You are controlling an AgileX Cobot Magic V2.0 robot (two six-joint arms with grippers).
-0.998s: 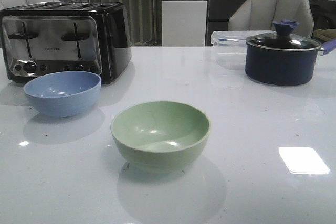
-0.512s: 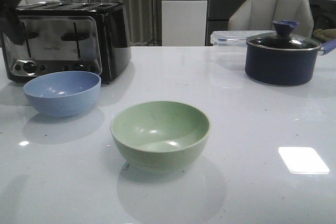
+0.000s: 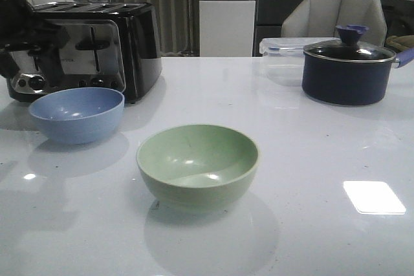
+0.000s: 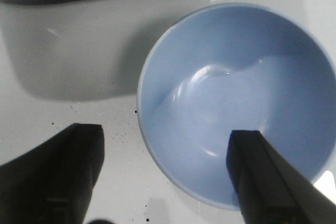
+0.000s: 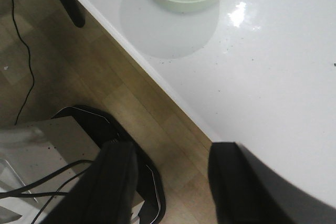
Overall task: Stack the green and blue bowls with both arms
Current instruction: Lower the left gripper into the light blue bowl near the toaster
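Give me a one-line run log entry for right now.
left hand open, straddling blue bowl rim | right hand open, off table edge | green bowl untouched | not stacked

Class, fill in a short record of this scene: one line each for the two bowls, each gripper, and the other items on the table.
blue bowl: upright, empty, in front of the toaster
green bowl: upright, empty, apart from the blue bowl
left gripper: open, one finger over the blue bowl's inside, one outside its rim
right gripper: open, holding nothing, at the table's edge
also on table: lidded pot, clear container
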